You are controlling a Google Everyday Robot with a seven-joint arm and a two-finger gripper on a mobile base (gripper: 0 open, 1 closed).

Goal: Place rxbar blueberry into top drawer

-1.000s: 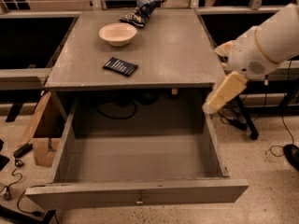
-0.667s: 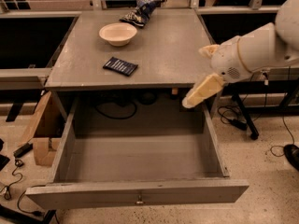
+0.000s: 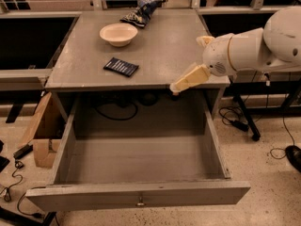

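Note:
The rxbar blueberry is a small flat dark navy wrapper with white lettering, lying on the grey tabletop left of centre, near the front edge. The top drawer is pulled fully open below the table, its inside bare, with a small metal knob on its front panel. My gripper is on a white arm that reaches in from the right. It hangs at the table's front edge, right of the bar and above the drawer's back right part. It holds nothing that I can see.
A cream bowl sits at the back left of the tabletop. A blue-and-white snack bag lies behind it. A cardboard box and cables are on the floor at left. Black cables and a stand leg are at right.
My arm has swung left, from beside the drawer's right edge to the table's front edge. The bar, bowl, bag and drawer have not moved.

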